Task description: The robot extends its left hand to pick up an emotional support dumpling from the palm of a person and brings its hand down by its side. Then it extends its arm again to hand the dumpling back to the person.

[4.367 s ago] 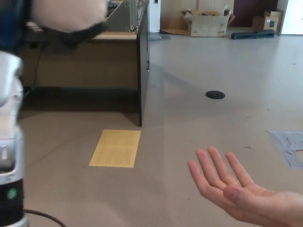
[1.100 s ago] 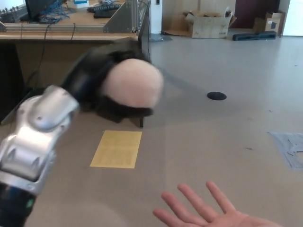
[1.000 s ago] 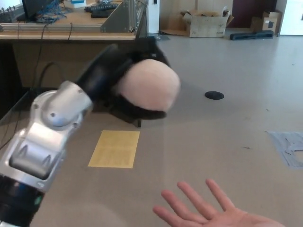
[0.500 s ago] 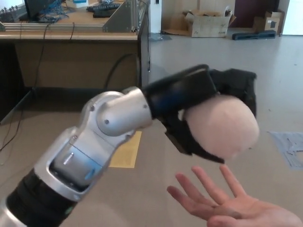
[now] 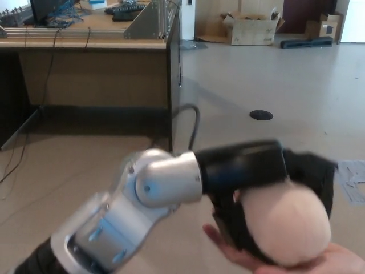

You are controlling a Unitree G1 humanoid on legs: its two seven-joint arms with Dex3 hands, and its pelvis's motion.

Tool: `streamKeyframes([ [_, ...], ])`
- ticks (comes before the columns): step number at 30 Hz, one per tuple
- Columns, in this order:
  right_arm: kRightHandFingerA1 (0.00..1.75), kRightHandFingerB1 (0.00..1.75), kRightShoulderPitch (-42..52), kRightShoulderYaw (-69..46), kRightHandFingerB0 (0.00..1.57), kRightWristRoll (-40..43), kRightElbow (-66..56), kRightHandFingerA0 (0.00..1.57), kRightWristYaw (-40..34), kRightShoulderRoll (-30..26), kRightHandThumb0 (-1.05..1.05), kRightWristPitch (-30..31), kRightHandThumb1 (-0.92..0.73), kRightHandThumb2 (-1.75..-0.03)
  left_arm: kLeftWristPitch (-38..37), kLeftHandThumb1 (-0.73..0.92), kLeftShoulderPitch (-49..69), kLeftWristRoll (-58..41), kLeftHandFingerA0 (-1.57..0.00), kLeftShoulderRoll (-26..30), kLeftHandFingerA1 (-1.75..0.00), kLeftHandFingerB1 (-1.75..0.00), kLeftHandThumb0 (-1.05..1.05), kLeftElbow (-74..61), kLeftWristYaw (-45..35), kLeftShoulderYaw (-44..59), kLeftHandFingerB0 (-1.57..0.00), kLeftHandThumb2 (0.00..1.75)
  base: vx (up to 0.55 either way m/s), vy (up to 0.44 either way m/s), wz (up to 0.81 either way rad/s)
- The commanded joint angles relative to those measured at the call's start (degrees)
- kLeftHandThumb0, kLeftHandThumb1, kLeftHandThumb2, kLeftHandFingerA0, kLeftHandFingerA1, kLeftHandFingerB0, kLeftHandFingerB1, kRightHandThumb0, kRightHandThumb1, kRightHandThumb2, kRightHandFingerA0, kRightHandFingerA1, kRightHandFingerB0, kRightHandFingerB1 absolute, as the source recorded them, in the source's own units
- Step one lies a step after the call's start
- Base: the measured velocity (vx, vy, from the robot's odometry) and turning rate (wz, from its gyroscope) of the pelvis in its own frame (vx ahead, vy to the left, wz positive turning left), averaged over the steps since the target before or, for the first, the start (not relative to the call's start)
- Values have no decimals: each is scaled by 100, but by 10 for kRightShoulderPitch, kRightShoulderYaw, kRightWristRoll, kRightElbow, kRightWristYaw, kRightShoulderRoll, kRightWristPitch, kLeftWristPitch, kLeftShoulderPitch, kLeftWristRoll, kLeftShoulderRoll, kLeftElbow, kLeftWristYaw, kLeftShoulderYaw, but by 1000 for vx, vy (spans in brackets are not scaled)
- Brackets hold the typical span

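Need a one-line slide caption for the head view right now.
Left hand shut on the pale plush dumpling, lowering it onto a person's upturned palm, beside a wooden desk.

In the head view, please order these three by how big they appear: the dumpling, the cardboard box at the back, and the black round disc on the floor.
1. The dumpling, held in the left hand.
2. The cardboard box.
3. The black disc.

This is apparent size only; the dumpling is much nearer the camera, so true sizes remain unsure.

A wooden desk (image 5: 91,63) stands upper left, what may be cardboard boxes (image 5: 251,27) far back, a dark floor disc (image 5: 260,115) between
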Motion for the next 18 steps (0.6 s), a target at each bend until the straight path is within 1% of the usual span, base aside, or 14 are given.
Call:
streamKeyframes([
  [1,40,39,-3,-11,53,19,12,53,27,3,-55,-21,-79,-64,32,60,24,21,-62,8,-175,-164,-11,-23,-29,-16,-50,55,0,0,0],
  [4,42,39,-2,-11,53,18,11,54,31,1,-54,-29,-77,-63,27,61,33,23,-61,5,-175,-164,-12,-22,-31,-18,-48,53,0,0,0],
  [5,49,40,-4,-29,54,49,13,61,64,10,-49,-30,-68,-61,37,59,30,14,-64,5,-107,-85,-44,-19,-41,-14,-57,57,0,0,0],
  [6,49,40,-6,-47,54,79,16,61,98,19,-49,-29,-68,-61,51,59,25,4,-64,6,-107,-85,-44,-15,-53,-9,-57,57,0,0,0],
  [7,47,43,-10,-47,59,73,23,67,89,19,-50,-35,-69,-61,58,63,12,-9,-34,12,-40,-31,-75,-6,-76,-7,-32,60,0,0,0],
  [8,47,43,-13,-43,59,58,31,67,71,18,-50,-43,-69,-61,65,63,-2,-21,-34,18,-40,-31,-75,5,-102,-6,-32,60,0,0,0],
  [9,49,44,-16,-40,59,46,36,66,60,16,-49,-42,-71,-61,69,27,-10,-22,-2,22,-51,-47,-38,8,-115,-8,0,92,0,0,0],
  [12,49,44,-20,-35,59,33,44,66,47,13,-49,-40,-71,-61,73,27,-19,-20,-2,27,-51,-47,-38,11,-127,-10,0,92,0,0,0],
  [13,50,43,-24,-25,57,16,57,65,30,7,-54,-35,-74,-63,78,56,-26,-18,0,35,0,0,-95,8,-137,-13,0,96,0,0,0],
  [14,50,43,-30,-12,57,-5,71,65,9,-1,-54,-28,-74,-63,85,56,-35,-13,0,44,0,0,-95,4,-150,-16,0,96,0,0,0],
  [15,49,43,-28,-10,58,-5,62,67,11,-1,-53,-17,-74,-63,88,54,-38,-17,0,46,0,0,-94,4,-157,-13,0,96,0,0,0],
  [18,47,43,-27,-7,57,2,51,66,16,0,-53,-9,-75,-63,95,54,-39,-27,0,44,0,0,-95,8,-165,-6,0,96,0,0,0],
])
